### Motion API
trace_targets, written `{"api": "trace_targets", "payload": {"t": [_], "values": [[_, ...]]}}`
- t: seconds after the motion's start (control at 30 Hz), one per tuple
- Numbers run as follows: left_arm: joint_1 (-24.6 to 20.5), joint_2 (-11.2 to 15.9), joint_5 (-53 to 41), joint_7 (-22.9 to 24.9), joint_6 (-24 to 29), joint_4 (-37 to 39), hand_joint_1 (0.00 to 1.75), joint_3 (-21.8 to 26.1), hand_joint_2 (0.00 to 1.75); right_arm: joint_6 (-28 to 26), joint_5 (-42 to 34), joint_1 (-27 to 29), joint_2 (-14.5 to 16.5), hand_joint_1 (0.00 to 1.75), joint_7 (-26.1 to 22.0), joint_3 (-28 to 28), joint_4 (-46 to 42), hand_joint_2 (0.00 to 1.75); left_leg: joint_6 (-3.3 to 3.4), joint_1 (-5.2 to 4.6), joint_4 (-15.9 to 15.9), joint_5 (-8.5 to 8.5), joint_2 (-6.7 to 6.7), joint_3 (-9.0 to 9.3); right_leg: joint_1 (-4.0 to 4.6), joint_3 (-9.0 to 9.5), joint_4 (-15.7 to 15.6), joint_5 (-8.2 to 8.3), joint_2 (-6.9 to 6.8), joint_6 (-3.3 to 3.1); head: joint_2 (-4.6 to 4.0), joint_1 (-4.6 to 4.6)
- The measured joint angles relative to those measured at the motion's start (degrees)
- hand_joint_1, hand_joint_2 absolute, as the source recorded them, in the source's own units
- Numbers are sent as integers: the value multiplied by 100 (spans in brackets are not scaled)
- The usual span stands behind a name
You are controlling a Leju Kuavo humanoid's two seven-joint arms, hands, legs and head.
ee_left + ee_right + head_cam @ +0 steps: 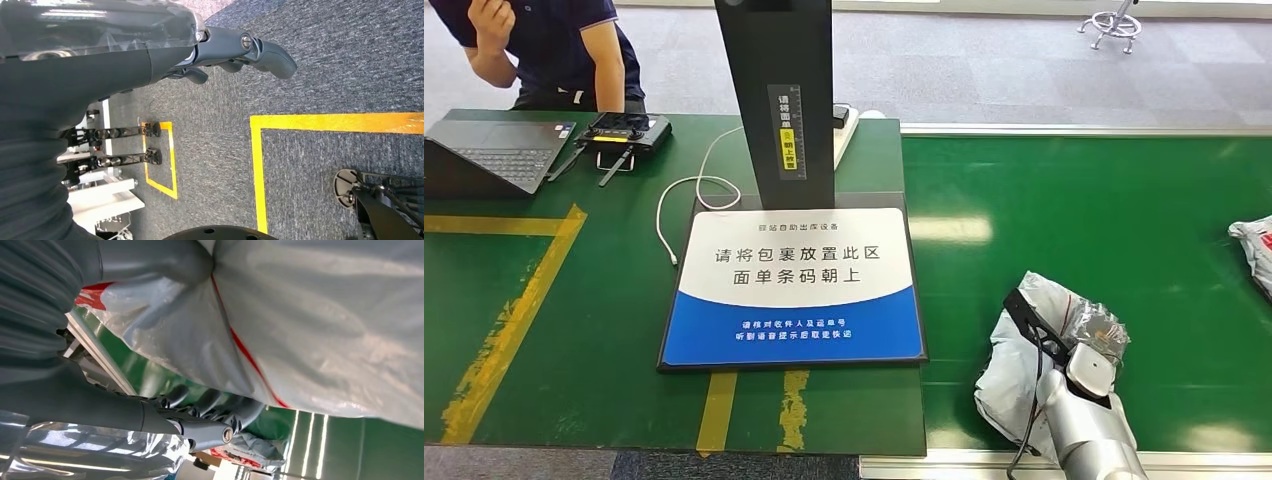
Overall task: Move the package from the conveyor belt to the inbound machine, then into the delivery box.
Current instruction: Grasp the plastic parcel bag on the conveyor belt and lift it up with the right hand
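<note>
Package [1024, 350], a crumpled grey bag, lay on the green conveyor belt [1104, 220] at near right, gripped by the right hand [1084, 365], with the inbound machine [794, 285] to its left.

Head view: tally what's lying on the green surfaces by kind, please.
Packages: 2, one under the right hand, one at the belt's right edge
Laptops: 1
Controllers: 1
White cables: 1
Scanning pads: 1
Total: 6
</note>
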Motion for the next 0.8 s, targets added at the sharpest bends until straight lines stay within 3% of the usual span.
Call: {"api": "trace_targets", "payload": {"t": [0.03,0.2,0.57,0.73,0.8], "values": [[0,0,-7,-2,-1,0,0,0,175,-1,-1,3,0,82,-4,-2,10,175,2,-1,0,1,0,-1,-1,0,-1,1,0,2,0,1],[1,0,-21,-6,-1,0,0,0,175,0,-3,8,-1,126,-18,-14,50,175,5,-2,1,2,-1,-6,-1,0,-7,4,0,6,0,-1],[0,0,-31,-5,-17,0,0,-2,175,-4,-79,46,-2,141,-281,-102,63,175,4,0,-1,1,-1,-13,1,-5,-7,4,0,5,0,-2],[0,0,-28,-10,-18,0,0,-2,175,-136,-76,69,7,171,-323,-102,32,175,4,0,-2,1,-2,-15,2,-5,-7,3,-2,5,0,-1],[1,0,-28,-15,-18,0,0,-2,175,-264,-68,114,23,175,-337,-102,-28,175,4,0,-2,1,-5,-19,1,-6,-7,3,-4,5,0,0]]}}
